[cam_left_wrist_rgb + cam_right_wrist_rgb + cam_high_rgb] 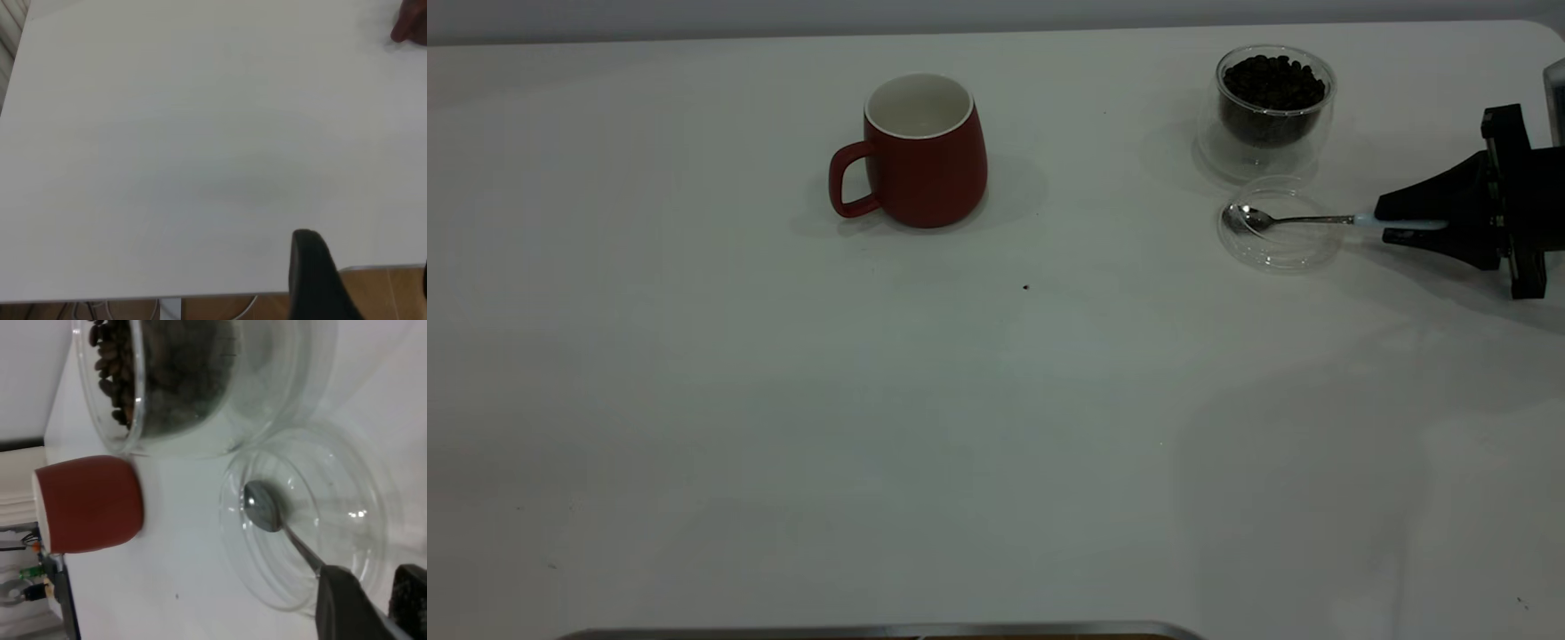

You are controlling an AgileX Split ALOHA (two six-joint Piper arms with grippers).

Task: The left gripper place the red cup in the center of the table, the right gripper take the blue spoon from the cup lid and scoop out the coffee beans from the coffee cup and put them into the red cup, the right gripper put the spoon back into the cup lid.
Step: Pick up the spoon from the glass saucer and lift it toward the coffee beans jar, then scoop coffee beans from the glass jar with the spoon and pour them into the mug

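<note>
Right hand (1392, 224) at far right, fingers closing around spoon (1294, 219) handle, bowl resting in lid (1279, 235) near-side of bean cup (1267, 107). Red cup (916, 151) placed centre-far on worktop (960, 400). Next: lift spoon, dip into beans (1272, 84). Left hand (320, 280) parked; can't tell its fingers.

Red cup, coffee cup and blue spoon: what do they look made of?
Red cup: probably glazed ceramic, dark red outside, white inside. Coffee cup: clear glass, apparently double-walled, beans visible through it. Blue spoon: shiny metal bowl and neck, pale blue handle, possibly plastic.
</note>
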